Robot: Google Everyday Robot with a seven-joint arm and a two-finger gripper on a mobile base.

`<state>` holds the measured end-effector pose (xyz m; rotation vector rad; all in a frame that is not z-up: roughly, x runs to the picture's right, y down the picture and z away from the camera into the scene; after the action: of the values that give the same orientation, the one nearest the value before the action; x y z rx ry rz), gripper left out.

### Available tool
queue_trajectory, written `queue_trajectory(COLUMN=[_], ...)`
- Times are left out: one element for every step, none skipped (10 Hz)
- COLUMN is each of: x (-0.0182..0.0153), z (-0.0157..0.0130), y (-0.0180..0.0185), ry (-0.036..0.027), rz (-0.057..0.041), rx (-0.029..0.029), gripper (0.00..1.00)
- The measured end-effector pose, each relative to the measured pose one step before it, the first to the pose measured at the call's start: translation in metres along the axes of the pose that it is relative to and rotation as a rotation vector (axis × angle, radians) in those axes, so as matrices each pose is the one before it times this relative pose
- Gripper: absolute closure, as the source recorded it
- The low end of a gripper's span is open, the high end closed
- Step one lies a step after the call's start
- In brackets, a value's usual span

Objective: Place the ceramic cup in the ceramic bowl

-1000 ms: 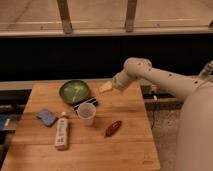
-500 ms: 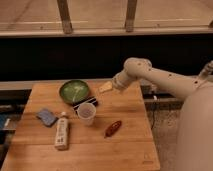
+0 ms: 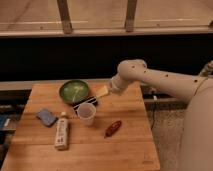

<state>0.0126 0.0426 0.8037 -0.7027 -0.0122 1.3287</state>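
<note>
The ceramic bowl (image 3: 74, 91) is being shown empty, with the ceramic cup (image 3: 86, 113) standing just in front of it on the table (image 3: 131, 146). The gripper (image 3: 93, 101) is being held wide open and empty just above the cup. The gripper is a little nearer the cup than a second ago, so grasping is judged pending.

Wooden table (image 3: 127, 150), butcher-block planks, fills the lower left; its right edge runs down to the near right corner. Floor (image 3: 169, 131) right of that edge: grey, speckled. Thin cable (image 3: 153, 107) hangs just off the far right corner. Behind the far edge, a wide dark panel (image 3: 75, 57). Above it a pale horizontal rail (image 3: 100, 31), with two grey posts (image 3: 64, 15) (image 3: 130, 14) rising from it. Light is dim and warm.
</note>
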Motion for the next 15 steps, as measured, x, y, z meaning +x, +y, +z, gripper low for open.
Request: queue_trajectory(x=[0.0048,0.00264,0.00195,0.00123,0.0013,0.00084,0.00107,0.00223,0.00311,0.00222,0.00238,0.00153,0.00206,0.00191,0.00307], z=[-0.00146,-0.00104,-0.00083,0.00029,0.00293,0.0056,0.00645,0.00686,0.00645,0.005,0.00788,0.00601,0.00615,0.00538,0.01016], y=[0.00616,0.00067,0.00063,0.00129,0.00533,0.00502,0.00423,0.00328,0.00327,0.00332,0.00554,0.00356,0.0016,0.00103,0.00187], ry=[0.00516,0.00284,0.0014,0.00215,0.00828,0.01306,0.01243,0.01513,0.01718,0.01329,0.01862,0.01374,0.01449,0.01285,0.02217], rz=[-0.01296,-0.00226,-0.00095,-0.00549,-0.01452,-0.00292,-0.00206,-0.0008,-0.00156,-0.00334,-0.00627,-0.00329,0.00108,0.00246,-0.0007], rx=[0.00259,0.00093,-0.00133,-0.00243,-0.00082,0.00881,0.00054,-0.00029,-0.00137,-0.00177,-0.00478,-0.00548,-0.0057,-0.00566,-0.00866], gripper=[0.2,0.2,0.2,0.2,0.2,0.2,0.2,0.2,0.2,0.2,0.2,0.2,0.2,0.2,0.2])
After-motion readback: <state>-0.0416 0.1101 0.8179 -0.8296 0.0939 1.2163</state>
